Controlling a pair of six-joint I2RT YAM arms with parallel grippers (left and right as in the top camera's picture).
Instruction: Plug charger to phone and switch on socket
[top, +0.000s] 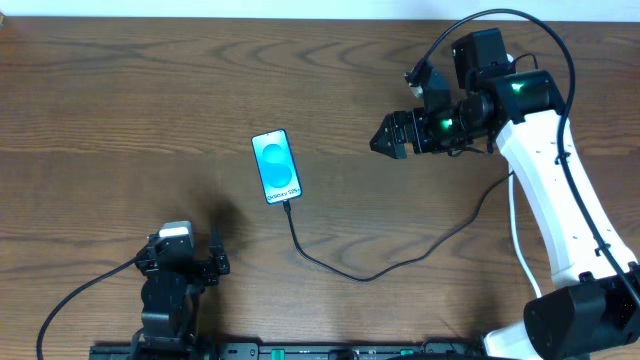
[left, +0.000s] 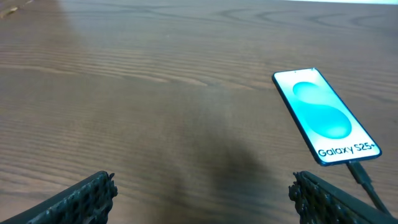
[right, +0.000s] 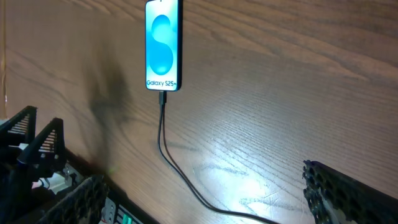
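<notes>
Slim rectangular black-edged phone (top: 276, 166) with a bright cyan screen and a white band reading "Galaxy S25+", lying flat and screen-up on the brown wood-grain desk (top: 120, 100), left of centre and between the two arms. The small connector tip (right: 162, 98) of the thin black charger (top: 345, 276) meets the phone's lower short edge; the cable runs from there towards the near side of the desk, then curves right and passes beneath the white right arm (top: 545, 180). Left tool (left: 202, 183): black ribbed fingers (left: 87, 196) spread wide apart, gripping nothing, held well above bare desk well short of the phone. Right tool (top: 384, 138): fingers likewise apart and gripping nothing, to the right of the phone and clear of it
</notes>
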